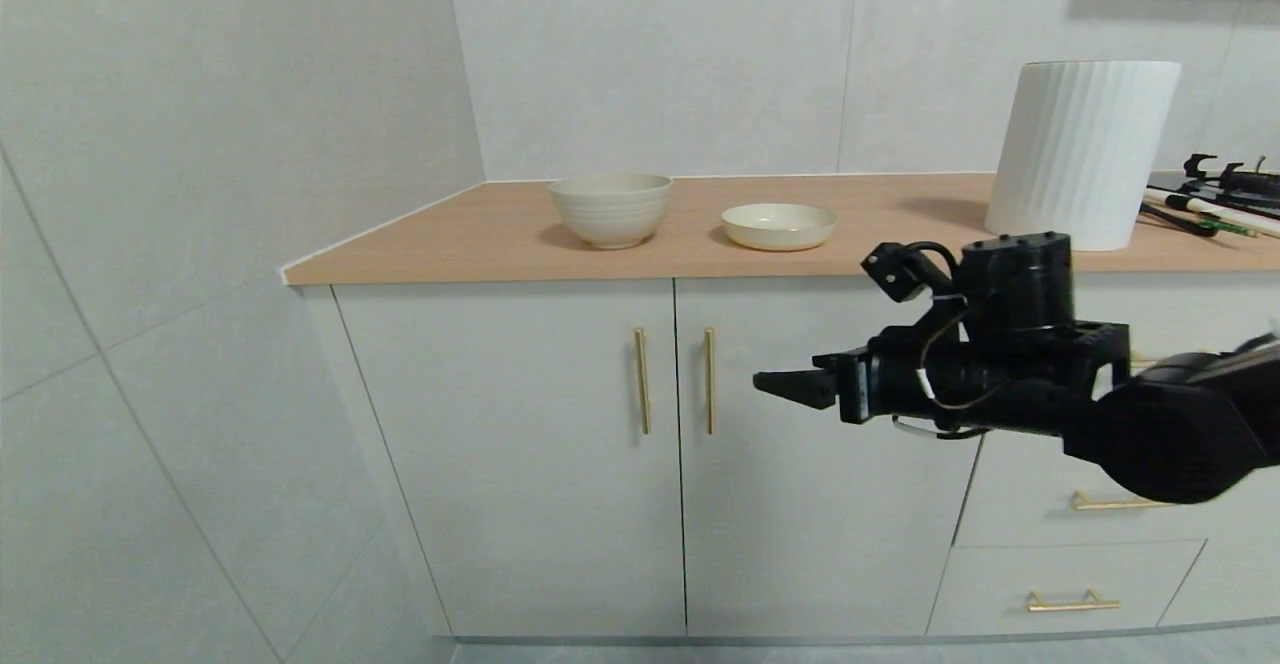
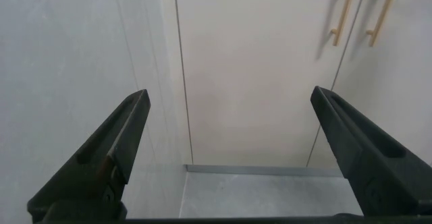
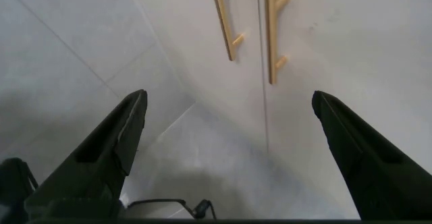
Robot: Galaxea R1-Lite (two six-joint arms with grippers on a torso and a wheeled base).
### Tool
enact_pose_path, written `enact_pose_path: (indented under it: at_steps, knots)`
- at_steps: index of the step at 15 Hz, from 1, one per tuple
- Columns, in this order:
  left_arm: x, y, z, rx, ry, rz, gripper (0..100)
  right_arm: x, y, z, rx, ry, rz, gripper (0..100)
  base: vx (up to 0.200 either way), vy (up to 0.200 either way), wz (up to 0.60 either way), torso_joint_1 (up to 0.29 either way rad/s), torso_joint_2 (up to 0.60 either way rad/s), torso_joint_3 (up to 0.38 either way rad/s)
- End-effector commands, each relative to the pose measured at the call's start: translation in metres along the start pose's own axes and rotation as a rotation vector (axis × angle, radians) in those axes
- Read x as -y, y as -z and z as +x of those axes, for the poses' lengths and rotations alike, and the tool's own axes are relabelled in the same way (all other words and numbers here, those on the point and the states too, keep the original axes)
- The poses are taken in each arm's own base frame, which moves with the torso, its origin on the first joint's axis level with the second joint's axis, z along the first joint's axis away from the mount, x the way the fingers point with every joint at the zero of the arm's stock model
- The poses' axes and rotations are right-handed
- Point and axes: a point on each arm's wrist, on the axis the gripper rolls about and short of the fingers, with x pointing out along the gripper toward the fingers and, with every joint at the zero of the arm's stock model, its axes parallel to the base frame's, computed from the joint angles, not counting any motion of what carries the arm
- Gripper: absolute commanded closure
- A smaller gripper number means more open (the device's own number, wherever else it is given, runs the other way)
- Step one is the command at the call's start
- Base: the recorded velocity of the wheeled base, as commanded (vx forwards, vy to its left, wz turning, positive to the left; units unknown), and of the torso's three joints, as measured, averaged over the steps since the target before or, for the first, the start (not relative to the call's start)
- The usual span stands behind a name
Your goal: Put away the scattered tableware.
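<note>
Before cabinet (image 1: 520, 444), right end effector (image 1: 778, 384) level

The right arm (image 1: 1170, 434) sticks out flat in front. The right gripper (image 1: 792, 385) on its end points sideways, toward the robot's left, and its two fingers (image 3: 115, 143) are spread wide apart. The left gripper (image 2: 229, 99) has its fingers spread wide apart too.

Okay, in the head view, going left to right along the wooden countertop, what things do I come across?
Deep bowl → shallow dish → tall white ribbed container → cluster of dark tools at the right edge.
</note>
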Motion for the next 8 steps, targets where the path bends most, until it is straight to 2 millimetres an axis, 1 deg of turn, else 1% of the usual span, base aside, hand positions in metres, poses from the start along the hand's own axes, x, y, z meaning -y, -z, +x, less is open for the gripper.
enact_pose_path:
  at_steps: [1,2,3,6,8]
  knots:
    - [0.0,0.0,0.0,-0.001,-0.001,-0.001,0,0.001,0.0,0.045,-0.083,-0.02,0.051,0,0.0,0.0,0.0,0.0,0.0,0.0]
    - [0.0,0.0,0.0,-0.001,-0.001,-0.001,0,0.001,0.0,0.045,-0.083,-0.02,0.051,0,0.0,0.0,0.0,0.0,0.0,0.0]
    - [0.0,0.0,0.0,-0.001,-0.001,-0.001,0,-0.002,-0.001,0.058,-0.096,-0.034,0.086,0,0.0,0.0,0.0,0.0,0.0,0.0]
    - [0.0,0.0,0.0,0.001,-0.001,-0.001,0,0.005,0.004,0.075,-0.098,-0.015,0.106,0,0.0,0.0,0.0,0.0,0.0,0.0]
    - [0.0,0.0,0.0,0.001,-0.001,-0.001,0,0.01,0.003,0.09,-0.088,-0.015,0.123,0,0.0,0.0,0.0,0.0,0.0,0.0]
